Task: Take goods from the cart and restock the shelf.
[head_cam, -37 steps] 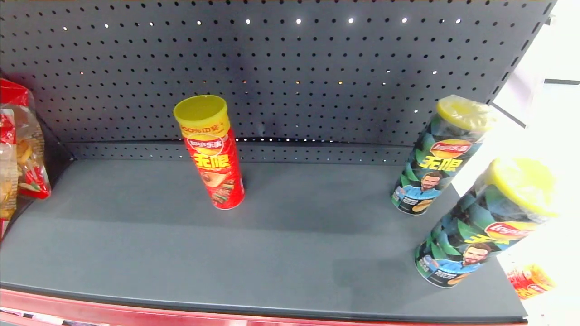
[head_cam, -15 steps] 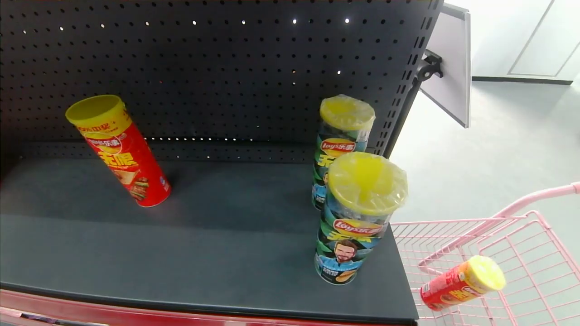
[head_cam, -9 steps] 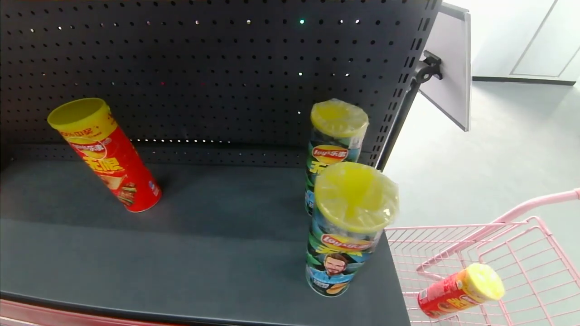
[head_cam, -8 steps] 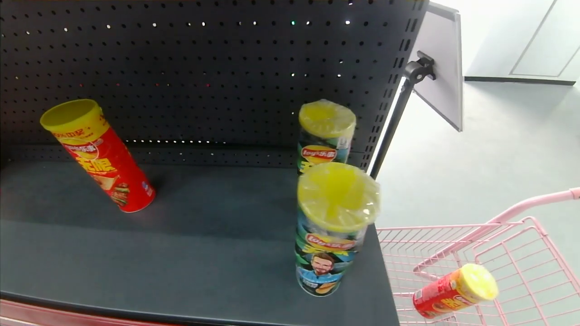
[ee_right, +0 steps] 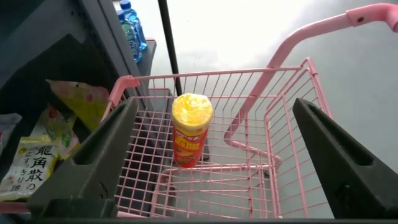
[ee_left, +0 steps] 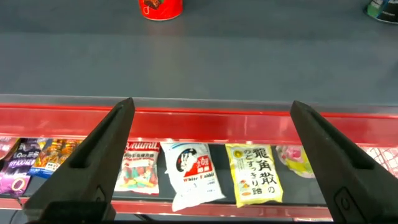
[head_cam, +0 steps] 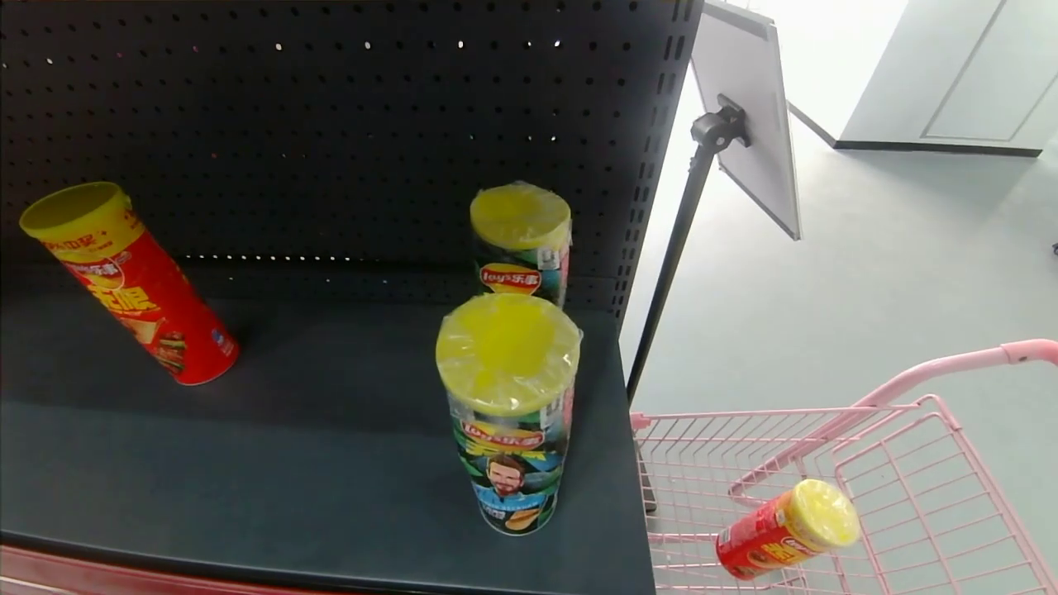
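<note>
On the dark shelf (head_cam: 314, 463) a red chips can (head_cam: 132, 285) with a yellow lid stands at the left, its base (ee_left: 160, 7) seen in the left wrist view. Two green-blue cans stand at the shelf's right end, one at the back (head_cam: 521, 240) and one at the front (head_cam: 508, 413). Another red can (head_cam: 785, 529) lies in the pink cart (head_cam: 926, 446) to the right of the shelf. My right gripper (ee_right: 214, 104) hangs open above the cart (ee_right: 286, 118), with that red can (ee_right: 189, 130) below it. My left gripper (ee_left: 212, 104) is open and holds nothing, level with the shelf's red front edge (ee_left: 205, 118).
Snack bags (ee_left: 193, 177) fill the lower shelf below the red edge. A grey sign plate (head_cam: 744, 116) on a black pole sticks out from the shelf's right end. Water bottles (ee_right: 130, 28) and snack packets (ee_right: 37, 162) sit beside the cart. Grey floor lies to the right.
The head camera has swung to the right, so the shelf and cans shifted left in the picture and the pink cart with its red can came into view. The cans themselves have not moved.
</note>
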Controlling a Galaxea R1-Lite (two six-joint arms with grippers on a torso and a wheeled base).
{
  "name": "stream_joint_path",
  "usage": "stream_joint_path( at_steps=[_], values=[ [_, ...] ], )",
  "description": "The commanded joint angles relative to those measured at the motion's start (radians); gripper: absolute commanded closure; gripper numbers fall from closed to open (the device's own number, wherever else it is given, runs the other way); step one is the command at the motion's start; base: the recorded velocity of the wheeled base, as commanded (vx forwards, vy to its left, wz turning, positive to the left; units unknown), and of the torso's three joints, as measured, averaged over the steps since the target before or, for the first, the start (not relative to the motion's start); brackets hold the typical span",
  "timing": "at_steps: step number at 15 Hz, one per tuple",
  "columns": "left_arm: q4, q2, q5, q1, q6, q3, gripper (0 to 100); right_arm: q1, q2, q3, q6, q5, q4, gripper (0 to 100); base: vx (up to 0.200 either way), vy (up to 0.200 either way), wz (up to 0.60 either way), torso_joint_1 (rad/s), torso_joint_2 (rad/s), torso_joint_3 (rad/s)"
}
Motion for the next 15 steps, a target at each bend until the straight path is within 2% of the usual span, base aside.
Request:
stream_joint_path(
  at_steps=[1, 10, 15],
  values=[
    [0.000, 0.000, -0.001, 0.001, 0.000, 0.000, 0, 0.000, 0.001, 0.000, -0.001, 0.000, 0.000, 0, 0.000, 0.000, 0.00, 0.000, 0.00, 0.000],
    [0.000, 0.000, -0.001, 0.001, -0.002, 0.000, 0, 0.000, 0.001, 0.000, -0.001, 0.000, 0.000, 0, -0.200, 0.000, 0.00, 0.000, 0.01, 0.000],
    [0.000, 0.000, 0.000, 0.000, -0.002, 0.000, 0, 0.000, 0.001, 0.000, -0.001, 0.000, 0.000, 0, 0.000, 0.000, 0.00, 0.000, 0.00, 0.000]
  ],
)
